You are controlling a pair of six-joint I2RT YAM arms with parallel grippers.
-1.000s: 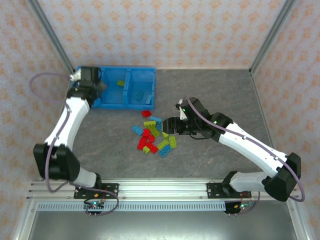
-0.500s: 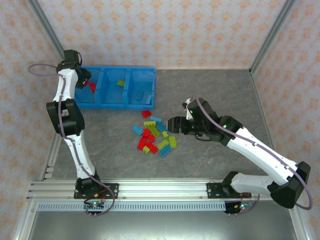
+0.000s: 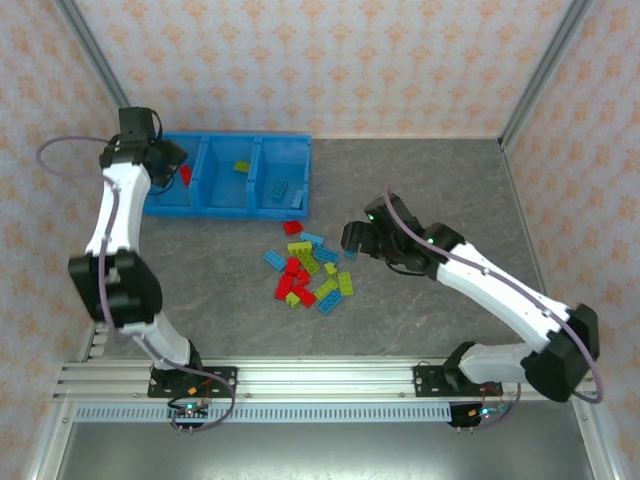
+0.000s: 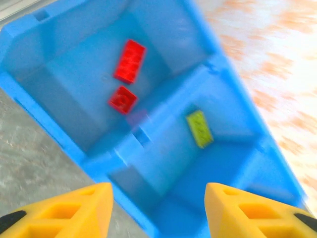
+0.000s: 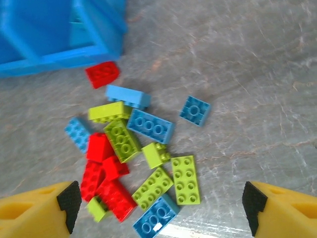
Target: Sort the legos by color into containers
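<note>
Hovering above the loose legos [image 5: 123, 140] at the centre of the top view, the right gripper [image 5: 159, 201] has its fingers spread wide, with nothing between them. The pile lies just ahead of the fingertips, toward the lower left of the wrist view. Nearest is a blue brick, its long axis running diagonally in the frame, so the fingers would likely have to turn to close across its short width. The left gripper [image 4: 158, 208], released and empty, hangs over the tray [image 4: 143, 136], well apart from the pile. The right arm is judged nearer.
</note>
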